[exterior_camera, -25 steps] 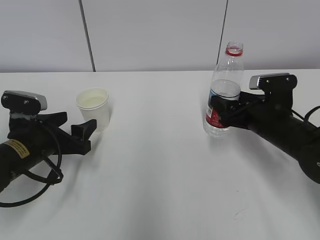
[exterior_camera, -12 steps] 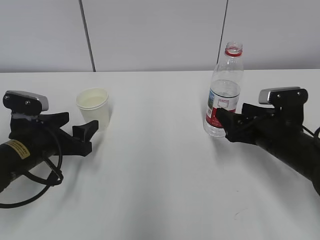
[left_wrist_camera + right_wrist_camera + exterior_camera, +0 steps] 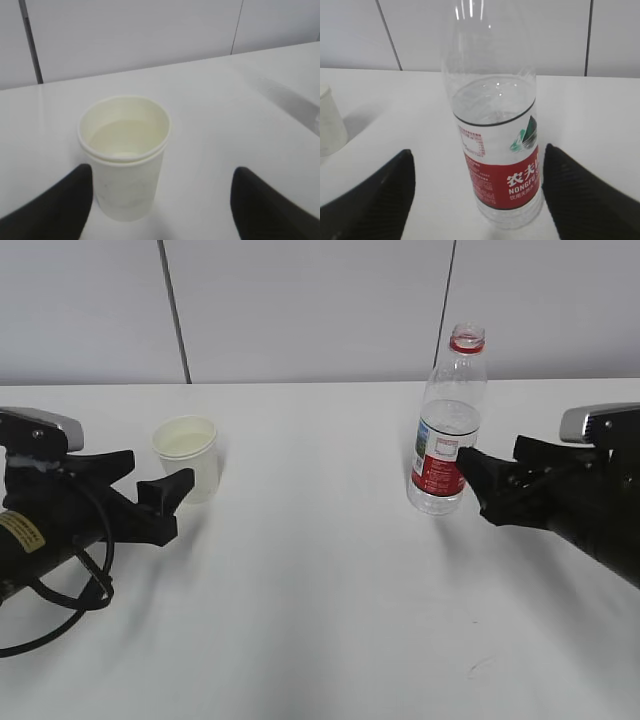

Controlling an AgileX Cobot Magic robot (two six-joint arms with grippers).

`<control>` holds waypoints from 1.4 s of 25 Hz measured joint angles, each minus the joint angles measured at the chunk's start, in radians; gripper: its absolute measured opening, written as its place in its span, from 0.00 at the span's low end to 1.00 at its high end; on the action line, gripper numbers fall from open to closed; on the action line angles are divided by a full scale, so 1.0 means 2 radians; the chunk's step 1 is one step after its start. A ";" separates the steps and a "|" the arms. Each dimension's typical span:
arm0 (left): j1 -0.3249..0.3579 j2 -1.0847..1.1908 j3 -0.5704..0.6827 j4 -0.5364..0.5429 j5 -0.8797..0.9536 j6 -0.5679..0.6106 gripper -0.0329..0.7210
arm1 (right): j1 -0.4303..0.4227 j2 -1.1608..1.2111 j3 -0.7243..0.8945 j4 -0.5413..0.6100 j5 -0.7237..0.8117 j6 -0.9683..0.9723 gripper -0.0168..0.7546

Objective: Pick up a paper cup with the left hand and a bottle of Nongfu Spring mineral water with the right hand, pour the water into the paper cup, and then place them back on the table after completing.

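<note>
While both arms lie low on the white tabletop (image 3: pixel 320 590), we can see the paper cup (image 3: pixel 187 457) and the Nongfu Spring bottle (image 3: pixel 446 425) each standing upright on their own, nothing holding them.

Taking the bottle as our landmark: it has no cap, a red ring at the neck and a red and white label, and the water (image 3: pixel 495 102) inside reaches roughly halfway up. The right claw (image 3: pixel 478 478) sits just to the bottle's right with its fingers spread. In the right wrist view (image 3: pixel 480 190) the two black fingers sit either side of the bottle with clear gaps, so it's released, not touching.

The cup is well to the left of the bottle, across the middle of the tabletop. The left wrist view (image 3: pixel 124 155) shows liquid in it. The left claw (image 3: pixel 150 490) is just on the cup's far side from the bottle, fingers wide apart and gripping nothing; from the exterior we can't quite tell whether one fingertip brushes the cup wall.
</note>
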 joint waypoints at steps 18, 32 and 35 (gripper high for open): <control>0.000 -0.132 -0.013 -0.015 0.144 -0.027 0.69 | 0.000 -0.261 -0.085 0.005 0.353 -0.002 0.78; 0.000 -0.235 -0.214 -0.022 0.593 -0.038 0.65 | 0.000 -0.275 -0.302 0.025 0.701 -0.003 0.78; 0.000 -0.235 -0.268 -0.033 0.688 -0.038 0.65 | 0.000 -0.275 -0.340 0.041 0.760 -0.003 0.78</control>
